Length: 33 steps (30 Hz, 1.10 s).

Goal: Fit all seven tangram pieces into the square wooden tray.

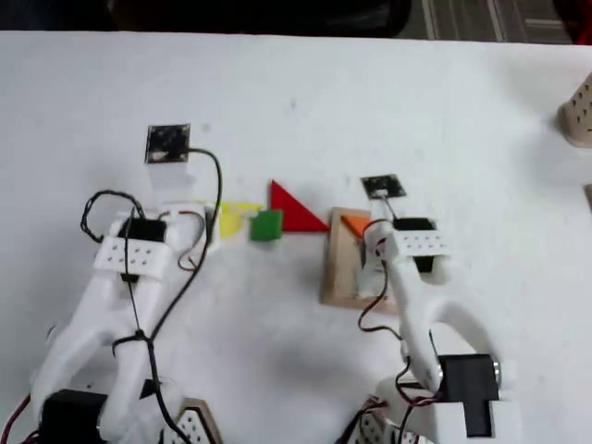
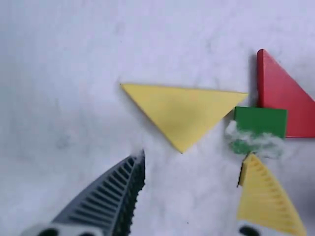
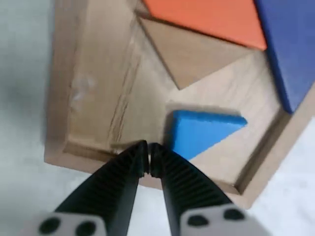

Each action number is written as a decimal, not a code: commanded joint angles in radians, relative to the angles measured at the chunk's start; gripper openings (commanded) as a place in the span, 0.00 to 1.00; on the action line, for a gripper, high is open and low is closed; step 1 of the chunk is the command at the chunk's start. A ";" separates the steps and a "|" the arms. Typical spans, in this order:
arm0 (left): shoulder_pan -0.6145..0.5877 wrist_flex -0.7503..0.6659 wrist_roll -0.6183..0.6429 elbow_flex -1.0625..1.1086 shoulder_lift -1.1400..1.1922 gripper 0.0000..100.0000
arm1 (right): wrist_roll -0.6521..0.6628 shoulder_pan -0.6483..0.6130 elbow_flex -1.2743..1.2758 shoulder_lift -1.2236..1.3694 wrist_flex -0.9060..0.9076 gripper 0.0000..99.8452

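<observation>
The square wooden tray (image 1: 335, 268) lies right of centre, under my right arm. Inside it I see an orange triangle (image 3: 206, 17), a dark blue piece (image 3: 290, 44), a wood-coloured triangle (image 3: 197, 56) and a small light blue triangle (image 3: 199, 130). My right gripper (image 3: 148, 160) is shut on nothing, just above the tray floor beside the light blue triangle. On the table lie a yellow triangle (image 2: 184, 110), a green square (image 2: 260, 123) and a red triangle (image 2: 283, 93). My left gripper (image 2: 192, 162) stands open just short of the yellow triangle's point.
White table all round. A black square camera board (image 1: 167, 143) sits on the left arm and another (image 1: 382, 187) on the right arm. A pale perforated object (image 1: 578, 116) stands at the far right edge. Cables hang along both arms.
</observation>
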 commanded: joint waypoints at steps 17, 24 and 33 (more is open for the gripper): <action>-0.002 -0.032 0.006 -0.003 -0.041 0.32 | 0.012 0.139 -0.038 -0.288 0.102 0.02; -0.002 -0.032 0.006 -0.003 -0.041 0.32 | -0.086 0.033 -0.035 -0.357 0.101 0.02; -0.005 -0.032 0.005 -0.002 -0.041 0.32 | -0.158 -0.024 -0.038 -0.124 -0.113 0.02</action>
